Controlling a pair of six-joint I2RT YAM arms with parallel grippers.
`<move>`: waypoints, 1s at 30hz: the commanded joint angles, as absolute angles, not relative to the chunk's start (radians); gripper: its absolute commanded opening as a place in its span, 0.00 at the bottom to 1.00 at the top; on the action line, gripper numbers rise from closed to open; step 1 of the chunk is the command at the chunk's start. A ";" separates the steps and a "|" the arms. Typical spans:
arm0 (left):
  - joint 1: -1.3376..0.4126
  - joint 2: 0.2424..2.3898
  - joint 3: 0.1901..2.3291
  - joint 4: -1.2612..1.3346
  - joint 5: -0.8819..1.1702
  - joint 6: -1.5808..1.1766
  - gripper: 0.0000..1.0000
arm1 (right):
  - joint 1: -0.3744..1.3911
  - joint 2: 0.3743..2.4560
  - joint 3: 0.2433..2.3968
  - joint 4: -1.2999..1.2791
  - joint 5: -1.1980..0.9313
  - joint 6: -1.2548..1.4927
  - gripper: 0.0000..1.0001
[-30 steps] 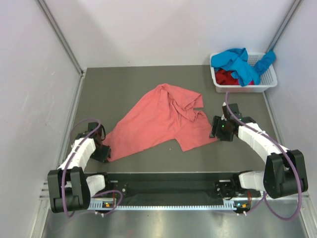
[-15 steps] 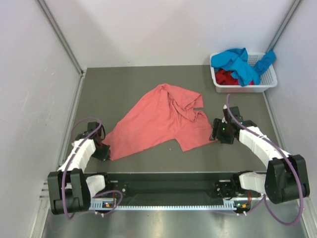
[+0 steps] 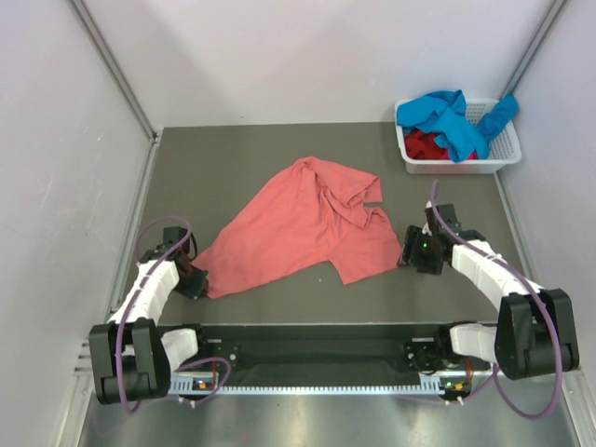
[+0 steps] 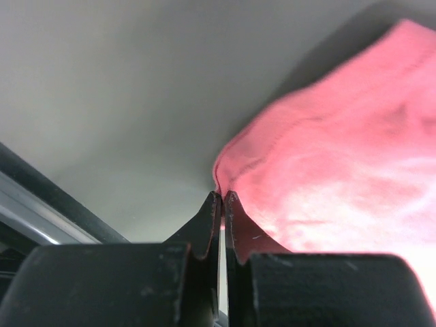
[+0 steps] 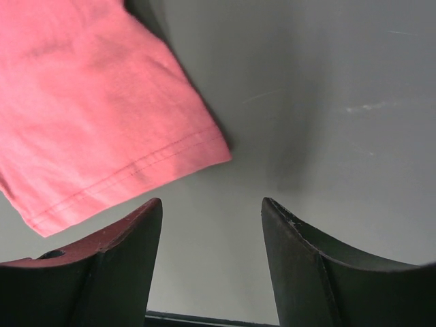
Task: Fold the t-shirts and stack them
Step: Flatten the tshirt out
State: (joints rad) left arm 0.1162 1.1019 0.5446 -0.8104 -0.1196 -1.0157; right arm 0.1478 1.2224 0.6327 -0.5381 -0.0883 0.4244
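Note:
The salmon-pink t-shirt (image 3: 303, 223) lies crumpled and partly spread on the grey table. My left gripper (image 3: 196, 280) is at its near-left corner. In the left wrist view the left gripper (image 4: 223, 195) is shut, with the hem of the salmon-pink t-shirt (image 4: 340, 170) pinched at the tips. My right gripper (image 3: 411, 250) sits just right of the shirt's near-right corner, open and empty. In the right wrist view the right gripper (image 5: 210, 204) stands wide over bare table, and the shirt's corner (image 5: 102, 122) lies ahead to the left. A bright blue t-shirt (image 3: 447, 116) and a dark red t-shirt (image 3: 425, 144) lie in the basket.
A white slotted plastic basket (image 3: 503, 154) stands at the table's far right corner. Pale walls close in the table on the left, back and right. A dark rail (image 3: 317, 349) with the arm bases runs along the near edge.
The right gripper has drifted slightly right and nearer, off the shirt's edge. The left gripper has shifted slightly, and the shirt's near-left corner with it.

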 commanded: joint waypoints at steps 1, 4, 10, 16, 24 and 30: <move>0.121 1.098 0.601 -0.781 -0.081 -0.971 0.00 | 0.120 1.216 0.632 -0.508 -0.103 0.402 0.60; 0.123 1.089 0.606 -0.776 -0.075 -0.960 0.00 | 0.118 1.224 0.635 -0.502 -0.103 0.403 0.59; 0.121 1.072 0.600 -0.776 -0.071 -0.957 0.00 | 0.109 1.275 0.643 -0.462 -0.109 0.419 0.57; 0.121 1.069 0.600 -0.787 -0.067 -0.957 0.00 | 0.103 1.328 0.655 -0.425 -0.115 0.433 0.46; 0.121 1.058 0.621 -0.811 -0.081 -0.960 0.00 | 0.103 1.351 0.650 -0.413 -0.120 0.442 0.43; 0.121 1.054 0.626 -0.808 -0.078 -0.959 0.00 | 0.103 1.361 0.644 -0.402 -0.118 0.445 0.42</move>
State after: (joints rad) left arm 0.1162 1.0729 0.5930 -0.8082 -0.0711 -0.9676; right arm 0.1146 1.3357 0.6369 -0.4221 -0.1276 0.4393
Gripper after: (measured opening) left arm 0.025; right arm 0.422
